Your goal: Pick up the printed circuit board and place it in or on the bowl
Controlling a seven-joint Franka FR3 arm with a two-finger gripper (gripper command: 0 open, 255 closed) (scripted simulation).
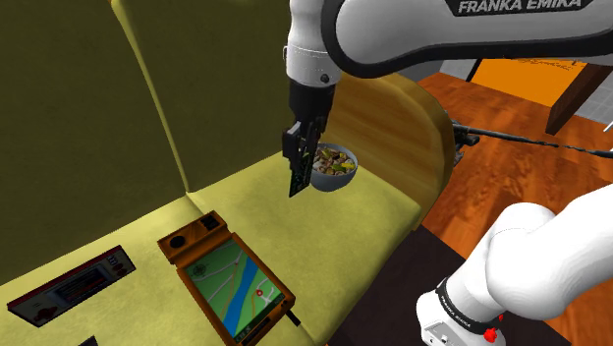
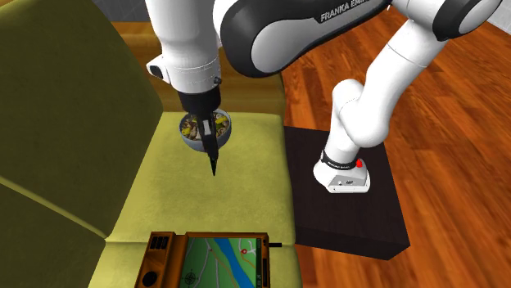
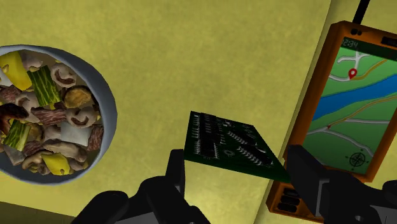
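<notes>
The gripper (image 1: pixel 301 165) has its black fingers (image 3: pixel 177 167) closed partway on the dark green printed circuit board (image 3: pixel 233 145), clasping it by its edges. The board hangs edge-down in the air above the yellow-green sofa seat (image 1: pixel 246 211). It is clear of the cushion, just beside the grey bowl (image 3: pixel 109 108) of food and between it and the orange map device (image 3: pixel 347 105). The white forearm runs level overhead, and the wrist points straight down.

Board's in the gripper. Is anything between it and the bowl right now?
Nothing visible does. The gripper holds the circuit board in the air beside the bowl, with bare yellow cushion between them. The bowl is heaped with food.
</notes>
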